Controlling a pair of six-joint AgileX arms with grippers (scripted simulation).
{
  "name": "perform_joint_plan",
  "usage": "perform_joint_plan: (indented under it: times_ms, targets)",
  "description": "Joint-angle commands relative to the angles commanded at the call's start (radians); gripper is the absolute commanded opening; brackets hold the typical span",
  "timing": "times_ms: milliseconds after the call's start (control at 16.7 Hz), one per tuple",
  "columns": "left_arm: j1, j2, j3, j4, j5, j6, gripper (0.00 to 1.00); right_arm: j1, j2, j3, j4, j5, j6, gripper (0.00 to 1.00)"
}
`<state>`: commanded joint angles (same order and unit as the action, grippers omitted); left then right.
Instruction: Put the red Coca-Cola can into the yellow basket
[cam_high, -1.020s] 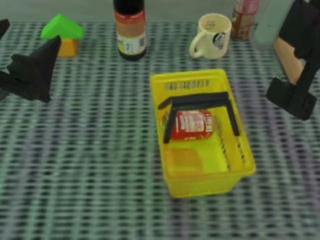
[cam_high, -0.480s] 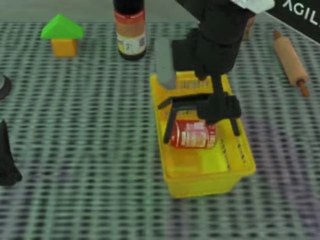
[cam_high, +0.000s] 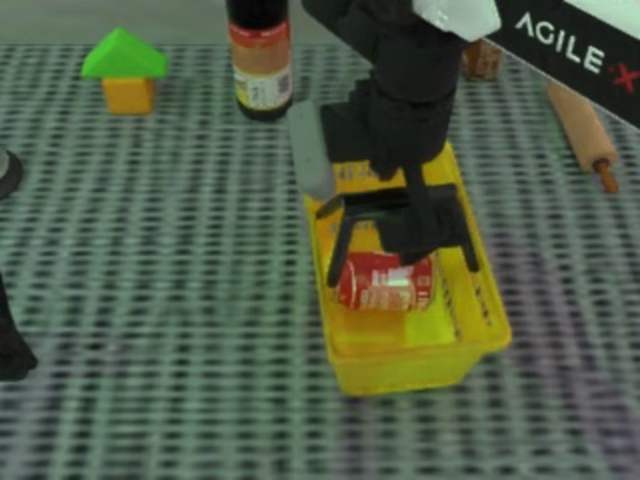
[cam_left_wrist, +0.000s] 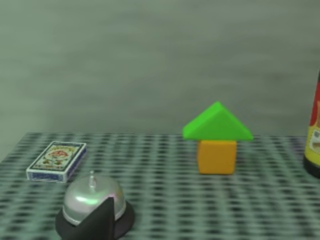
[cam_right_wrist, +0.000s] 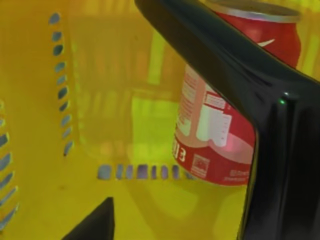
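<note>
The red Coca-Cola can lies on its side inside the yellow basket, toward the basket's near end. My right gripper reaches down into the basket just behind the can, open, with nothing between its fingers. In the right wrist view the can shows against the yellow basket wall, partly behind the black basket handle. One fingertip is in view, apart from the can. My left gripper is parked at the table's left edge, open.
A dark bottle and a green-roofed orange block stand at the back. A rolling pin lies at the back right. A silver bell and a pack of cards sit at the far left.
My right arm has swung in from the right and come down over the basket. The can has shifted toward the basket's near end. My left arm has drawn back to the left edge.
</note>
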<state>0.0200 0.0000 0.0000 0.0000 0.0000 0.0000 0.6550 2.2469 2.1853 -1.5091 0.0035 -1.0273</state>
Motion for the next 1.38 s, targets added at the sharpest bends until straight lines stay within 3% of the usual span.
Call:
perform_joint_plan:
  times_ms: [660, 1380]
  targets:
    - [0.0, 0.0, 0.0, 0.0, 0.0, 0.0, 1.0, 0.001, -0.014, -0.104, 0.089, 0.0, 0.001, 1.0]
    - [0.0, 0.0, 0.0, 0.0, 0.0, 0.0, 1.0, 0.001, -0.014, -0.104, 0.089, 0.0, 0.001, 0.1]
